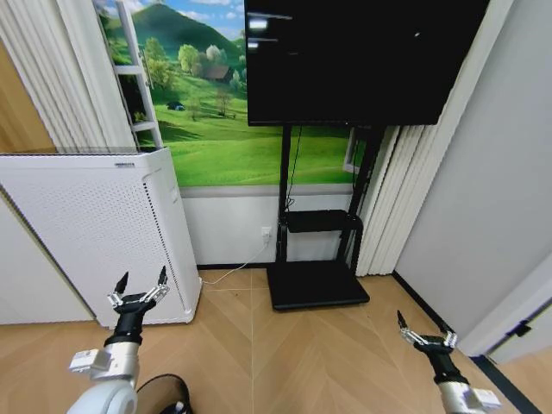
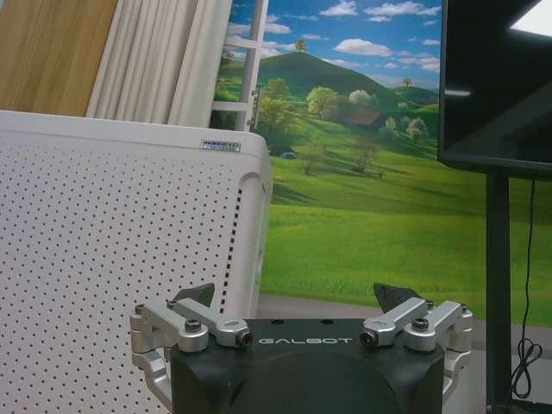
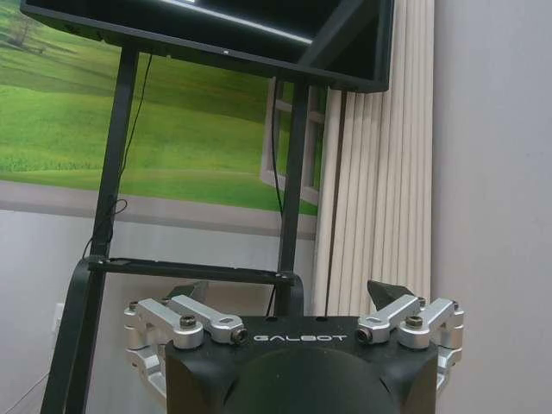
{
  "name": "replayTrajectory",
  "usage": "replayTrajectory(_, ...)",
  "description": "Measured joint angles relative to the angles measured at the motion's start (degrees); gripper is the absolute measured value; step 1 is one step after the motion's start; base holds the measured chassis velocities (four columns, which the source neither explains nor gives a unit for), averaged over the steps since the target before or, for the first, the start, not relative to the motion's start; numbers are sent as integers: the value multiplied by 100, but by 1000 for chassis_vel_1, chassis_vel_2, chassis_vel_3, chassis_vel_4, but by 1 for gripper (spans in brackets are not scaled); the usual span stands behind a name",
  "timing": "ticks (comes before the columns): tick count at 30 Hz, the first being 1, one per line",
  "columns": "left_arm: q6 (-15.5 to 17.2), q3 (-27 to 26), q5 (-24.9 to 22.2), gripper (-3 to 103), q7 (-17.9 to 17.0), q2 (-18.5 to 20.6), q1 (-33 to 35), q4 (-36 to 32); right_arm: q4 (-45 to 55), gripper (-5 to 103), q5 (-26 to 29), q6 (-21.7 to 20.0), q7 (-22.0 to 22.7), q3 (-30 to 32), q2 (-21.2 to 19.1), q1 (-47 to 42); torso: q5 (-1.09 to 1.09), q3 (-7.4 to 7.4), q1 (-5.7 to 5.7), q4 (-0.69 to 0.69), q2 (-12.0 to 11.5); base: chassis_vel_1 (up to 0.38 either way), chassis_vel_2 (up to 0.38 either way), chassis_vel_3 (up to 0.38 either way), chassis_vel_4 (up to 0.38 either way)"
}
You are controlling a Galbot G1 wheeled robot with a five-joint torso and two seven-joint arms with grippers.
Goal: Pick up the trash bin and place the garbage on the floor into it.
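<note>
L gripper [image 1: 141,285] open & empty at 8 o'clock by white appliance [image 1: 95,233], bin [image 1: 164,395] at 7, R gripper [image 1: 424,329] open & empty at 4.

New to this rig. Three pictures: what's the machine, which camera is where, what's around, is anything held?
It is a wheeled robot with two arms, each ending in a two-finger gripper. The head view looks down and forward: the left gripper is raised in front of a white appliance, the right gripper hangs over bare wood floor. Both are open and hold nothing. The black trash bin shows at the bottom edge, beside the left arm. The other two views come from the wrists: the left one faces the appliance and a meadow mural, the right one faces the TV stand.
</note>
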Motion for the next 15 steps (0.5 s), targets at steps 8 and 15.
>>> replayTrajectory(8,-1,-58,-36,100,6,13,3,-45,135,100,55,-51,-2,-24,-91,-14,0,120,79,0,198,0,0,0,0)
replayTrajectory(15,6,-44,-52,100,18,-48,-6,-37,251,100,146,-68,-44,28,-179,-72,0,237,156,0,393,0,0,0,0)
